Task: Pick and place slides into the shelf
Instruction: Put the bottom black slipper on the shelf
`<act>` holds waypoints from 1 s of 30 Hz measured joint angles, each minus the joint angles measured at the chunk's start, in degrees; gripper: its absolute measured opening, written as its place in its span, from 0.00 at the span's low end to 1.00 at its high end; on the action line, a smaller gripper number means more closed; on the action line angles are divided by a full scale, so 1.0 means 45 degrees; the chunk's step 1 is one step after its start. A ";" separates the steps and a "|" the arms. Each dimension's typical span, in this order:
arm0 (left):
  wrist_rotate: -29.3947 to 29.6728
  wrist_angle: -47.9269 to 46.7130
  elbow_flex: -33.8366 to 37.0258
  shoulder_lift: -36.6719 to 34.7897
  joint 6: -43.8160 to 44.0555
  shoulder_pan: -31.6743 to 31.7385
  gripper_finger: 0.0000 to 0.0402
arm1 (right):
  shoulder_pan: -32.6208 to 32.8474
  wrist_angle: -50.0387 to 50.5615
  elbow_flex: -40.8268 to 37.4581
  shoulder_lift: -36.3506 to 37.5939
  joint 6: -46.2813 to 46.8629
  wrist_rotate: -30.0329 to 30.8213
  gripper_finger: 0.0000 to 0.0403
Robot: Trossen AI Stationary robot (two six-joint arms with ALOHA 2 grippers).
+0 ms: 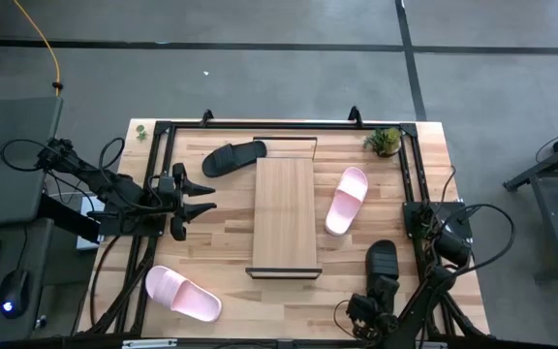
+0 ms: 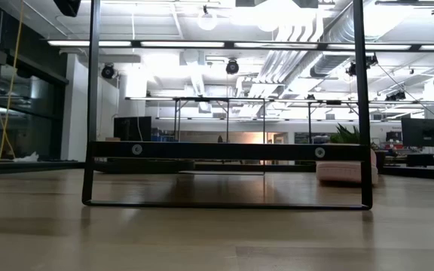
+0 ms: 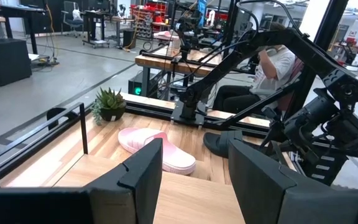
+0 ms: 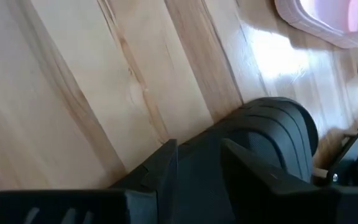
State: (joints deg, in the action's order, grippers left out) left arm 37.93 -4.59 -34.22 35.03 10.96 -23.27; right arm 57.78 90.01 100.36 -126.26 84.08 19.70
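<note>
Reaching over the near right corner of the bench (image 1: 289,291), my right tool (image 1: 380,287) sits directly above a black slide (image 1: 382,258), its fingers (image 4: 166,163) straddling the dark strap without visibly pinching it, so I cannot tell whether it grips yet. My left tool (image 1: 204,195) waits at the left side with its fingers parted and nothing between them, pointed toward the shelf (image 1: 285,213).

No slide is on the shelf board yet (it lies bare in the middle). The other black slide (image 1: 232,157) lies at the far left of it, one pink slide (image 1: 346,200) just right of it, and the second pink slide (image 1: 182,293) at the near left corner.

I judge this the first pick. Next I must close firmly on the strap, lift clear, and carry the slide left onto the board without clipping its wire frame (image 1: 284,273).
</note>
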 joint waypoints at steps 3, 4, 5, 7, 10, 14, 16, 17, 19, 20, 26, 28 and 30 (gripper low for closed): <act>0.0000 -0.0003 0.0000 0.0000 0.0000 0.0001 0.42 | 0.0013 -0.0001 0.0000 0.0000 -0.0488 0.0054 0.28; 0.0000 -0.0004 0.0000 0.0000 0.0000 0.0001 0.42 | 0.0015 -0.0002 0.0000 0.0000 -0.0701 0.0083 0.28; 0.0000 -0.0003 0.0000 0.0000 -0.0005 -0.0003 0.42 | 0.0015 0.0000 0.0000 0.0000 -0.0835 0.0121 0.28; 0.0000 -0.0003 0.0000 0.0000 -0.0002 -0.0003 0.42 | 0.0001 0.0000 0.0000 0.0000 -0.0927 0.0165 0.28; 0.0000 -0.0003 0.0000 0.0000 0.0000 -0.0002 0.42 | -0.0120 -0.0041 0.0000 0.0000 -0.0899 0.0052 0.28; 0.0000 -0.0003 0.0000 0.0000 0.0000 0.0001 0.42 | -0.0349 -0.0566 0.0000 0.0005 -0.1018 -0.0442 0.28; 0.0000 -0.0003 0.0000 0.0000 0.0000 0.0001 0.42 | -0.0449 -0.0926 0.0000 0.0005 -0.1116 -0.0442 0.28; 0.0000 -0.0002 0.0000 0.0000 0.0002 0.0000 0.42 | -0.0497 -0.1108 0.0001 0.0005 -0.1119 -0.0443 0.28; 0.0000 -0.0003 0.0000 0.0000 0.0000 -0.0002 0.42 | -0.0598 -0.1430 0.0000 0.0005 -0.1119 -0.0471 0.28; 0.0000 -0.0003 0.0000 0.0000 0.0001 0.0000 0.42 | -0.0634 -0.1556 0.0005 0.0005 -0.1124 -0.0469 0.28; 0.0000 -0.0003 0.0000 0.0000 0.0005 -0.0001 0.42 | -0.0883 -0.1583 0.0005 0.0010 -0.1166 -0.0928 0.28; 0.0000 -0.0008 0.0000 0.0000 0.0001 -0.0003 0.42 | -0.0933 -0.1631 0.0005 0.0010 -0.1221 -0.0963 0.28; 0.0000 -0.0003 0.0000 0.0000 0.0005 -0.0003 0.42 | -0.0946 -0.1678 0.0005 0.0010 -0.1225 -0.1091 0.28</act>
State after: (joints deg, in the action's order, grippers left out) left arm 37.93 -4.60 -34.22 35.03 10.98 -23.29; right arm 53.52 82.46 100.38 -126.21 78.57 14.80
